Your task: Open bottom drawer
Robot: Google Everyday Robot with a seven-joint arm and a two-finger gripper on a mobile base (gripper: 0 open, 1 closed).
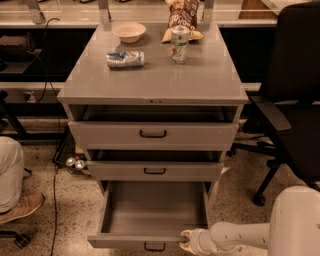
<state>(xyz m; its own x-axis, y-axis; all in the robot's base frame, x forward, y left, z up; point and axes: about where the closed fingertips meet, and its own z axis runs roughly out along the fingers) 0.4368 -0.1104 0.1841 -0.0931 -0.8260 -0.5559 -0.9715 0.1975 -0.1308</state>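
The grey cabinet's bottom drawer (150, 215) stands pulled far out, showing a bare grey inside. Its front panel lies at the lower edge of the view, with a small black loop handle (154, 246). My gripper (186, 241) is at the right end of that front panel, right of the handle, touching or hooked over the panel's top edge. The white arm (240, 234) reaches in from the lower right. The middle drawer (154, 171) and the top drawer (152, 134) are each slightly open.
On the cabinet top lie a bowl (129, 31), a crushed can (125, 58), an upright can (179, 44) and a chip bag (182, 15). A black office chair (290, 105) stands to the right. A person's leg and shoe (15, 190) are at the left.
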